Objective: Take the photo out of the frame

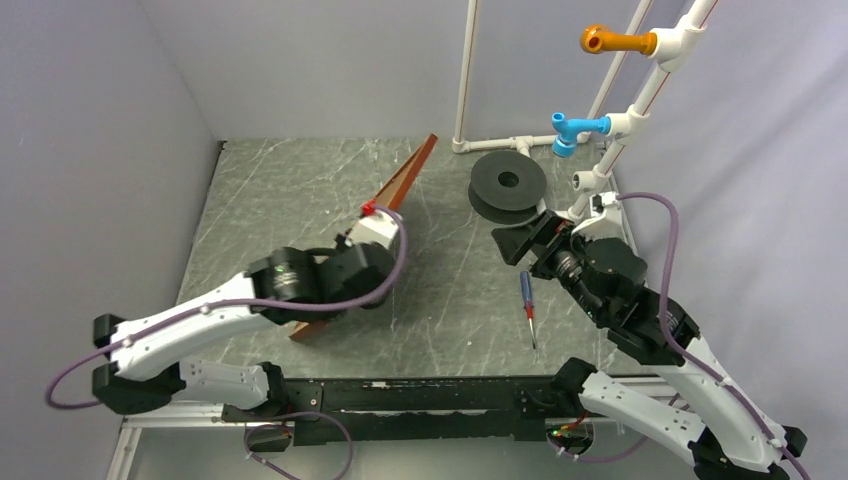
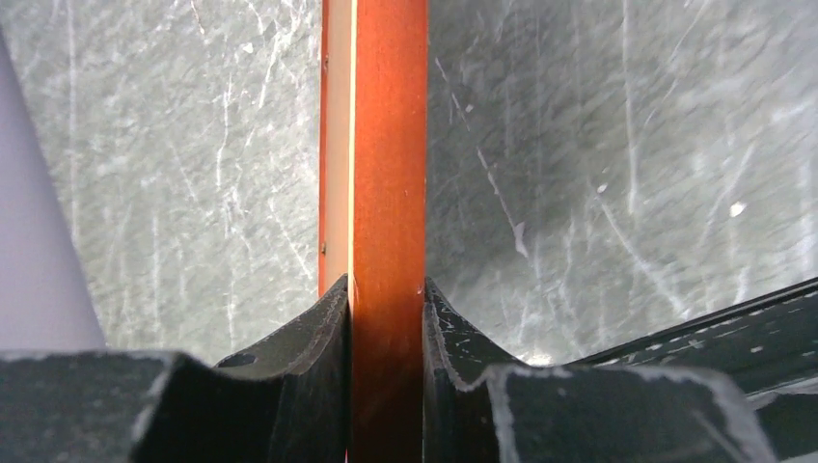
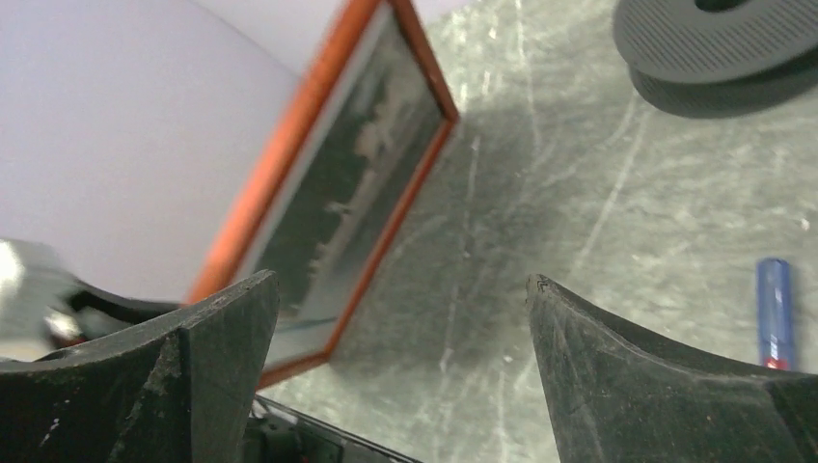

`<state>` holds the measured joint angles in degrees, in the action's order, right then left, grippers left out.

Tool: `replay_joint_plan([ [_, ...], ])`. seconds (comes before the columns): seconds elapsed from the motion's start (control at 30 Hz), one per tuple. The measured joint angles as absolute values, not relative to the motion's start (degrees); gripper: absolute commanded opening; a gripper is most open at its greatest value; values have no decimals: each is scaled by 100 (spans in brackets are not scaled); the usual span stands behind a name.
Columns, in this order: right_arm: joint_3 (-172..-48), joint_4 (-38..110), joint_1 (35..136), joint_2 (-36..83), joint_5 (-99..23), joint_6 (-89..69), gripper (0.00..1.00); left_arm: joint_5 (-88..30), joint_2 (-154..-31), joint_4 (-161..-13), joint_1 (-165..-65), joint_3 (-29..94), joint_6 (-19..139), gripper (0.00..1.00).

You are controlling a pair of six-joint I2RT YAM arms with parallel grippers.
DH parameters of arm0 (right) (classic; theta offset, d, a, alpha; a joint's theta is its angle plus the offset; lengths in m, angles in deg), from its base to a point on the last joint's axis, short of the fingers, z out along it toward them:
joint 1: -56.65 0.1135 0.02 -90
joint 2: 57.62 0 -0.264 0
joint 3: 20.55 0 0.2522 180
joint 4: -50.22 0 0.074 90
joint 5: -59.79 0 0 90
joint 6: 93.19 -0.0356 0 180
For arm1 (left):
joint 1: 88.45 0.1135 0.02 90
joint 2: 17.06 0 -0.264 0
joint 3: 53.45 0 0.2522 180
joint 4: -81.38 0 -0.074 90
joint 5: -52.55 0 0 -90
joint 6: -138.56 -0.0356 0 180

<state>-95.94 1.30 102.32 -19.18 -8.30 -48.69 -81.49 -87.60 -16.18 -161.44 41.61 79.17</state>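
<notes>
Where the two arms rise from the near edge at 6 o'clock, both reach out over the grey marbled surface (image 1: pixel 300 190). A blue-handled screwdriver (image 1: pixel 527 300) lies flat on the surface at 5 o'clock of centre, its shaft pointing toward the near edge.

Left tool (image 2: pixel 386 328): its two fingers press on opposite faces of one rail of the frame (image 2: pixel 386 145), clamped on it.

Right tool (image 3: pixel 400 289): fingers spread wide apart with nothing between them, at 3 o'clock of the frame and well apart from it.

The reddish-brown frame stands on edge and tilted, its length running from 7 o'clock, beside the left forearm, to 1 o'clock at its far corner. The photo (image 3: pixel 357 183), dark grey with whitish blotches, sits inside the rails, its face turned toward the right arm.

Farther out, a black spool (image 1: pixel 508 183) lies flat at 12 o'clock of the right tool. A white pipe rack (image 1: pixel 630 120) with blue and orange fittings stands at the far right corner, at 2 o'clock.
</notes>
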Motion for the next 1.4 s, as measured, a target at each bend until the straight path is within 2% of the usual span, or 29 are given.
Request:
replay_joint_plan([
  [0.17, -9113, -139, 10232, -2012, -806, -4860, 98, -7475, -8043, -2151, -15218, 4165, 7353, 0],
  [0.43, -8875, -388, 10232, -1776, -909, -4998, 98, -6516, -7678, -2520, -13764, 4176, 6709, 0],
  [0.67, -8680, -394, 10232, -1755, -983, -5081, 97, -5360, -7112, -3163, -12168, 3623, 6466, 0],
  [1.07, -8593, -407, 10232, -1630, -1112, -5125, 97, -2566, -6550, -4341, -7985, 2434, 6811, 0],
  [1.4, -8462, -396, 10232, -1534, -1215, -5120, 97, -1600, -6740, -5106, -6685, 1759, 7100, 0],
])
